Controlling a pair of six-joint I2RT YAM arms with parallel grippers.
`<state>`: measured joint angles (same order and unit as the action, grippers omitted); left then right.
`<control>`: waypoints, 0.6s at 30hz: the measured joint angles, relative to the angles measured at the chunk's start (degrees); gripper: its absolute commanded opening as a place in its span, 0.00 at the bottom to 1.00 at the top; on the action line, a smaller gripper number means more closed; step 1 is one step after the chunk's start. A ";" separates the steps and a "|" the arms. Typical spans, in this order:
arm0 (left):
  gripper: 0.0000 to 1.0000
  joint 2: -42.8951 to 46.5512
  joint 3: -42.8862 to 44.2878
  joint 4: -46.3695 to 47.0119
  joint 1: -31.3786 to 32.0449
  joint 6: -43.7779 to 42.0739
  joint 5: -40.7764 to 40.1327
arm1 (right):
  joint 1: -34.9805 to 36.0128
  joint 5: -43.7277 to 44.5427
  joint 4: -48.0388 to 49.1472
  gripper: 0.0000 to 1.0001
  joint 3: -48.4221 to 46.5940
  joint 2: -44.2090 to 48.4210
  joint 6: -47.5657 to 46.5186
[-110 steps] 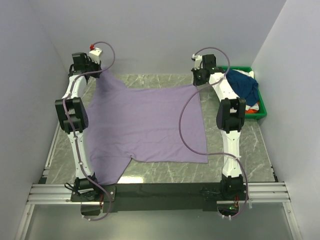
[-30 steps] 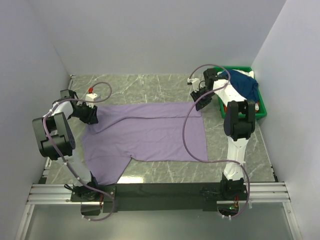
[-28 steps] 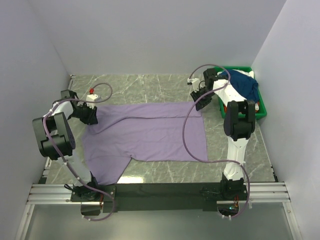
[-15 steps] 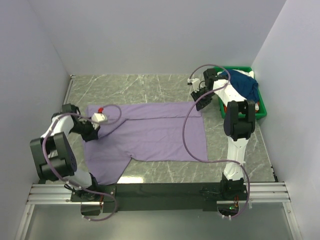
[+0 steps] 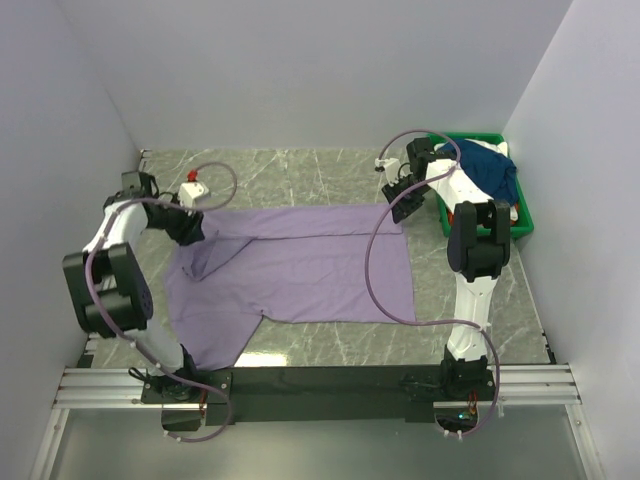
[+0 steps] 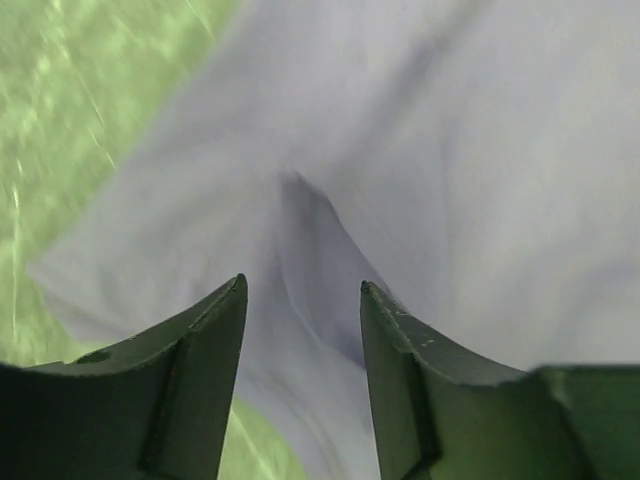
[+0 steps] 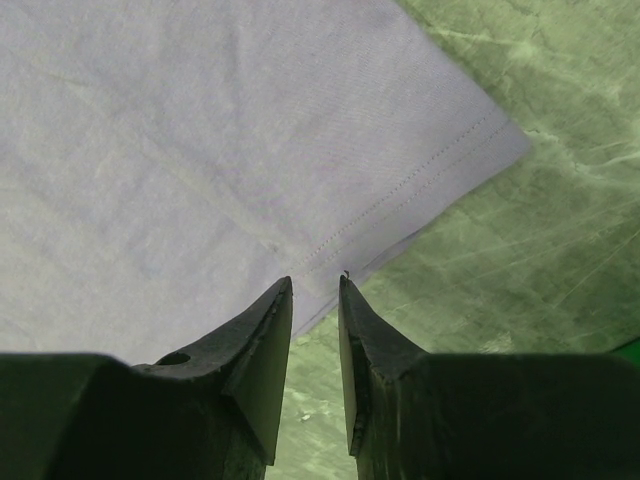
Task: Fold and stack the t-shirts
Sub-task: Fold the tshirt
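Observation:
The lavender t-shirt lies flat on the marble table, its far edge folded over toward me. My left gripper hovers over the shirt's left sleeve area, where the cloth is rumpled into a loose fold. In the left wrist view that gripper is open, with creased purple cloth below it and nothing between the fingers. My right gripper sits at the shirt's far right corner. Seen from the right wrist, its jaws stand narrowly apart and empty, just short of the stitched hem.
A green bin at the far right holds a navy t-shirt with white and orange cloth under it. White walls close in the table on three sides. Purple cables loop from both arms.
The left gripper swung toward me over the left sleeve, then back up and to the right, and opened. The sleeve area is now rumpled. The right arm has moved toward me.

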<state>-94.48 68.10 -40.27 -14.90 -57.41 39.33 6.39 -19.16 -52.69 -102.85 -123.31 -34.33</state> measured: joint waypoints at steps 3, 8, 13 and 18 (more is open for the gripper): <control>0.53 -5.42 4.46 2.29 1.60 5.84 0.66 | 0.00 0.00 -0.13 0.32 0.00 0.02 0.04; 0.52 -12.28 7.23 3.08 4.17 12.00 0.70 | 0.00 0.02 -0.15 0.32 0.00 0.00 0.17; 0.41 -15.67 7.93 2.71 5.42 14.93 0.70 | 0.00 0.02 -0.24 0.32 0.00 0.00 0.20; 0.09 -15.80 7.91 1.51 6.05 14.60 0.92 | 0.00 0.04 -0.42 0.31 0.00 0.00 0.20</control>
<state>-110.28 76.01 -38.76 -8.84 -42.81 40.25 6.39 -19.11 -53.10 -102.85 -123.31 -34.13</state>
